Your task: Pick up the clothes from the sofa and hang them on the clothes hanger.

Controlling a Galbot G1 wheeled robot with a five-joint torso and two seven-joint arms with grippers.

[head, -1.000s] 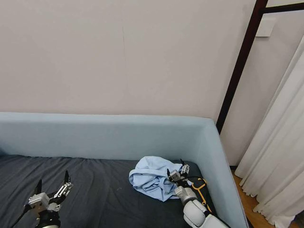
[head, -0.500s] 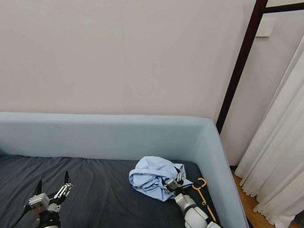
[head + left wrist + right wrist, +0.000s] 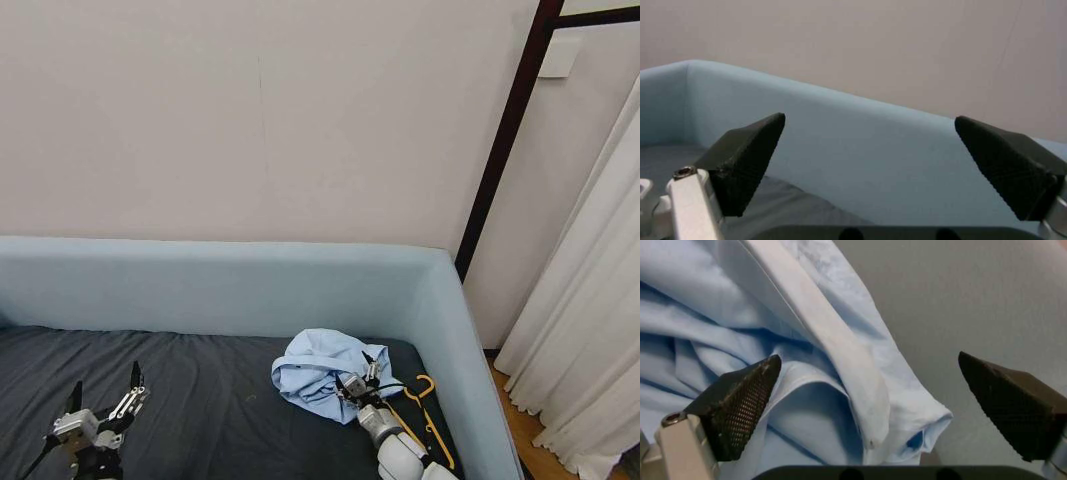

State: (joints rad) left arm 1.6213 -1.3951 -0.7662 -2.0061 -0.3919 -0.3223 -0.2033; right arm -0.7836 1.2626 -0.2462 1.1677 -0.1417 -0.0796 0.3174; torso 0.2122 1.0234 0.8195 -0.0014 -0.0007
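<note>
A crumpled light blue shirt (image 3: 322, 372) lies on the dark seat of the sofa, near its right end. An orange clothes hanger (image 3: 428, 412) lies on the seat just right of the shirt. My right gripper (image 3: 358, 383) is open and hovers over the shirt's right edge, fingers spread above the folds. The right wrist view looks at the blue shirt (image 3: 793, 365), with the black fingertips (image 3: 740, 405) wide apart on both sides of it. My left gripper (image 3: 100, 405) is open high over the seat at the left, nothing between its fingers.
The sofa has a light blue backrest (image 3: 220, 285) and right armrest (image 3: 462, 370). A dark upright pole (image 3: 500, 140) of a clothes rack stands by the wall at the right. White curtains (image 3: 590, 330) hang at the far right.
My right gripper has moved left and down, from beside the hanger onto the shirt's right edge, uncovering the orange hanger. The left gripper barely moved.
</note>
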